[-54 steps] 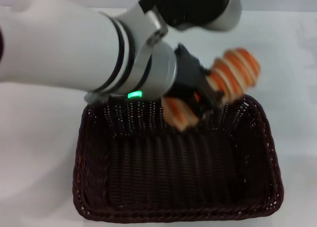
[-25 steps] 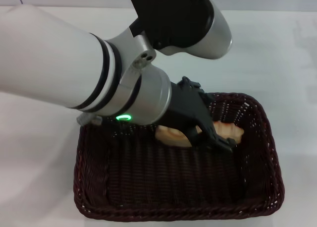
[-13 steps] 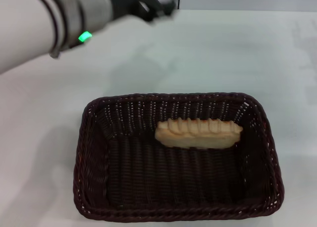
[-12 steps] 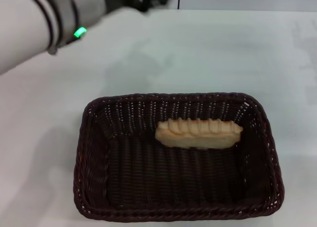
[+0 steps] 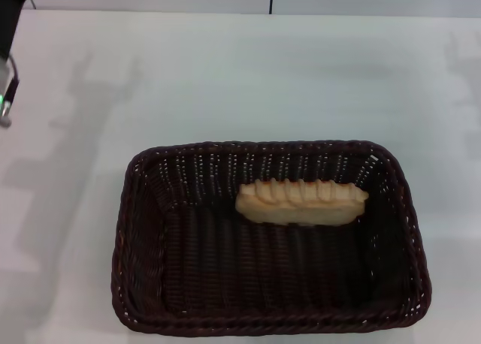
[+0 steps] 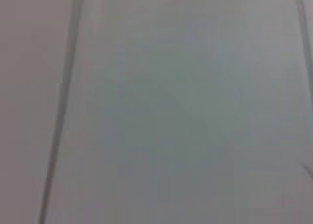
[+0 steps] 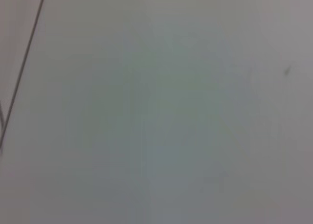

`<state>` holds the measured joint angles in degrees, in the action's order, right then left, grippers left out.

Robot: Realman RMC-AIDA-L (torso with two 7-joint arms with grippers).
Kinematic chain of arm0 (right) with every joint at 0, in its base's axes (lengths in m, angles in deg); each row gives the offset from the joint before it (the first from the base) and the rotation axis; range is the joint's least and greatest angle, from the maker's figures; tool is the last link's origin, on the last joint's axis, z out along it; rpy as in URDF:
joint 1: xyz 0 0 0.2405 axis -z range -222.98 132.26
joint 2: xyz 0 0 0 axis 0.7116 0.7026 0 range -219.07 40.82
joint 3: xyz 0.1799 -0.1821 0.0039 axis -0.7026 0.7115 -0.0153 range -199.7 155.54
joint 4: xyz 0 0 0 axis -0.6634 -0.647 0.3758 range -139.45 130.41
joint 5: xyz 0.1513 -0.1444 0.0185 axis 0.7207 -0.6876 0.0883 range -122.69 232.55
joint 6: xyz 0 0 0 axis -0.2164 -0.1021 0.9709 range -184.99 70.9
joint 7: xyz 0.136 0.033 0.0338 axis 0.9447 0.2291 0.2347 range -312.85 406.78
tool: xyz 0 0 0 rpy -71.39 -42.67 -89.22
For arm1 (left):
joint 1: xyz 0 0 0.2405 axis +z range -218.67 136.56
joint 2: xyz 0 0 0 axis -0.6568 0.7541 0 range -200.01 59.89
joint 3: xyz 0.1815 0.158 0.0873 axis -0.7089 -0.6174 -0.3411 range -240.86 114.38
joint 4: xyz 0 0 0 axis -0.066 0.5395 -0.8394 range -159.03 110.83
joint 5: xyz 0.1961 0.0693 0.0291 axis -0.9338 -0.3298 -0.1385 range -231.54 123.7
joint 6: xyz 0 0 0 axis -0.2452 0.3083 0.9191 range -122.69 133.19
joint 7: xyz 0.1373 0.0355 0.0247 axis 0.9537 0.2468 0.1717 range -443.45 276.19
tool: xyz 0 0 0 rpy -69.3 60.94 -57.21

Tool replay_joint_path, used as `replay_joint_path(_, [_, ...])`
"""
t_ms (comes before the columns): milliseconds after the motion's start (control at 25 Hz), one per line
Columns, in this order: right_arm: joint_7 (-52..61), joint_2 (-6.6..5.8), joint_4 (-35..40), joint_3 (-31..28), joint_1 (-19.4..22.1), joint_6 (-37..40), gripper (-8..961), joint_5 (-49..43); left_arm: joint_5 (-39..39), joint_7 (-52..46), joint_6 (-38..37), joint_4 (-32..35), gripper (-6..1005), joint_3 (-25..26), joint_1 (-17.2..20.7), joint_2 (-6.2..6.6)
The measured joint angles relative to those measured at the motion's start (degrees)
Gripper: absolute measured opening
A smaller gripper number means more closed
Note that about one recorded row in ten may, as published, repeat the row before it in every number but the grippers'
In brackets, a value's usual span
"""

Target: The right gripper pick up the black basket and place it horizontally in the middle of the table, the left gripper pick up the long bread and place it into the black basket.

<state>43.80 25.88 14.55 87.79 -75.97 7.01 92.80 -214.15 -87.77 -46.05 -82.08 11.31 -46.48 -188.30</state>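
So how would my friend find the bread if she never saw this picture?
Look at the white table and find the big dark woven basket near its front edge. Inside, toward the far wall and a bit right of middle, lies the long bread. It is the only pale thing in there: a beige oblong loaf with a row of ridges on top.

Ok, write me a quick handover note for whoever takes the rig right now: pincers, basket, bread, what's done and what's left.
Left pincer: not in view; only a sliver of the left arm with its green light shows at the head view's left edge, away from the basket.
Right pincer: not in view in any picture.
The black basket sits lengthwise across the middle of the table.
The long bread lies flat inside the basket, in the far half, toward the right, held by nothing.
Done: basket placed, bread in the basket.
Left: nothing visible; just confirm both arms are parked.
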Motion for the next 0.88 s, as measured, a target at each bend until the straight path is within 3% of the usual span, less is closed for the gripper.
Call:
replay_joint_path(40, [-0.4, 0.38, 0.0, -1.6, 0.4, 0.2, 430, 0.0, 0.0, -4.9, -5.5, 7.1, 862, 0.9, -1.1, 0.03])
replay_joint_path(120, [-0.9, 0.67, -0.1, -2.7, 0.7, 0.5, 430, 0.0, 0.0, -6.9, -7.9, 10.2, 862, 1.4, -1.5, 0.0])
replay_joint_path(240, [-4.1, 2.98, -0.2, -9.4, 2.2, 3.2, 430, 0.0, 0.8, -8.7, -13.4, 19.6, 862, 4.0, -2.5, -0.45])
replay_joint_path(360, [-4.4, 3.75, -0.1, -12.1, 3.0, 4.3, 430, 0.2, 2.0, -9.1, -14.4, 23.5, 862, 4.9, -3.2, -0.4])
replay_joint_path(560, [-4.2, 4.18, -0.3, -13.7, 4.4, 4.9, 430, 0.6, 2.9, -9.4, -16.1, 29.1, 862, 7.9, -3.6, -0.2])
replay_joint_path(880, [-3.9, 4.35, -0.9, -13.2, 5.3, 4.4, 429, 0.4, 2.8, -12.9, -21.9, 33.9, 862, 8.3, -4.2, -0.05])
